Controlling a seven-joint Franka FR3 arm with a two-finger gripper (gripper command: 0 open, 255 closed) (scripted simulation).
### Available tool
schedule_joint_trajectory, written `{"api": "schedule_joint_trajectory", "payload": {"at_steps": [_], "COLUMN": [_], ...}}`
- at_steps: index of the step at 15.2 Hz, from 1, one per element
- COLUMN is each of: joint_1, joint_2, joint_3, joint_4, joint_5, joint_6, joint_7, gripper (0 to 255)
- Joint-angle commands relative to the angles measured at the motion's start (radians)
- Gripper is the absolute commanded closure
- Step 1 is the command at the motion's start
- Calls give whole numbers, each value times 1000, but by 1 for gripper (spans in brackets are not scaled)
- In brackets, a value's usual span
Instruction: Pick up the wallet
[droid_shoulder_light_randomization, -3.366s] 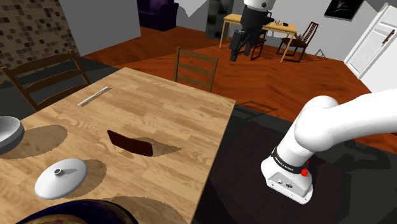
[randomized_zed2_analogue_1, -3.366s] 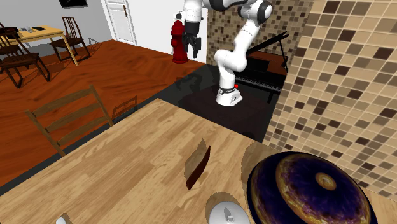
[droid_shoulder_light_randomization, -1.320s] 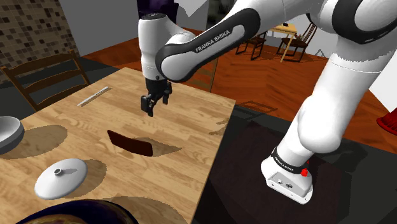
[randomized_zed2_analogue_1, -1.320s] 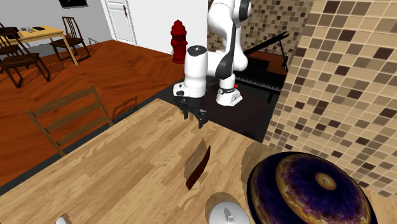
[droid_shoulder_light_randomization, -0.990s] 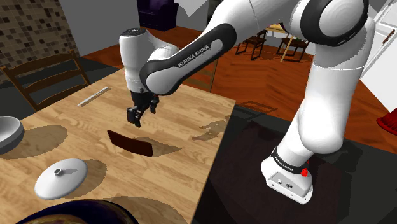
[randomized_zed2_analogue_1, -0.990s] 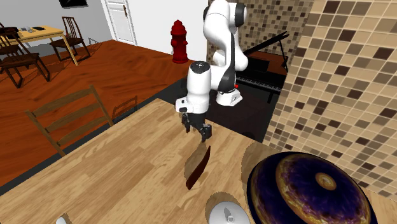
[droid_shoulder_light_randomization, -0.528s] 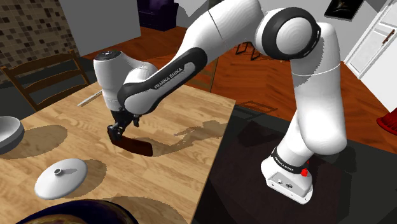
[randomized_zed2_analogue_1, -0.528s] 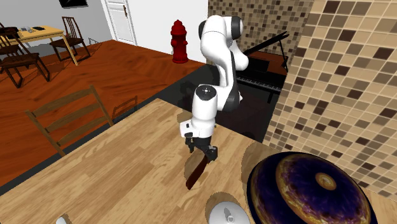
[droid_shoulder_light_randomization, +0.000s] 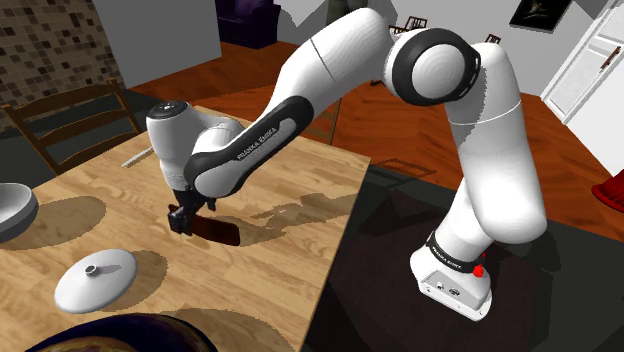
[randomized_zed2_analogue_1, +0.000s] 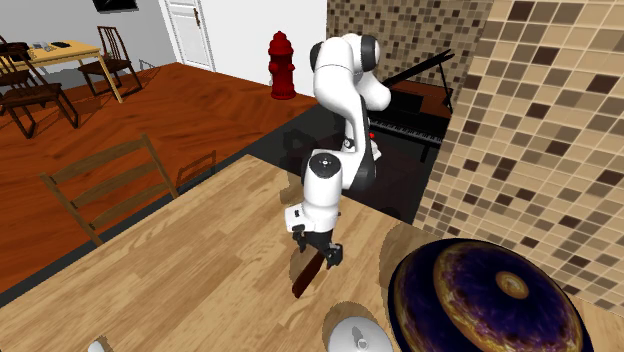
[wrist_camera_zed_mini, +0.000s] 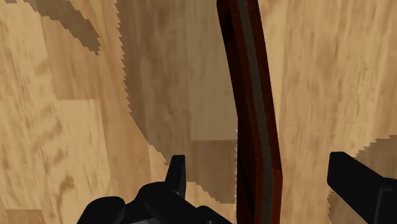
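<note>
Between spread gripper (wrist_camera_zed_mini: 257, 170) fingers: dark-red wallet (wrist_camera_zed_mini: 251, 76), on edge, untouched.

End effector (droid_shoulder_light_randomization: 181, 217) swung down from high above floor to table (droid_shoulder_light_randomization: 300, 175); spread fingers now straddle wallet (droid_shoulder_light_randomization: 218, 231) end.

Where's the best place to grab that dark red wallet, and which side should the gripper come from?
I'd take the wallet by its thin top edge, coming straight down: it stands on edge on the table, so its two broad faces offer flat pinch surfaces. The open gripper straddles it, one finger each side.
</note>
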Motion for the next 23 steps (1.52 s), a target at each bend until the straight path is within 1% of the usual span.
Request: {"api": "schedule_joint_trajectory", "payload": {"at_steps": [1,2,3,12,23], "joint_1": [3,3,4,3,-13], "joint_2": [12,12,14,12,-74], "joint_3": [-3,-3,-4,-3,23], "joint_4": [1,1,2,1,19], "joint_5": [-5,-5,-5,-5,33], "joint_6": [11,11,11,11,-90], "joint_7": [4,4,4,4,-22], "gripper": [0,0,255,255,255]}}
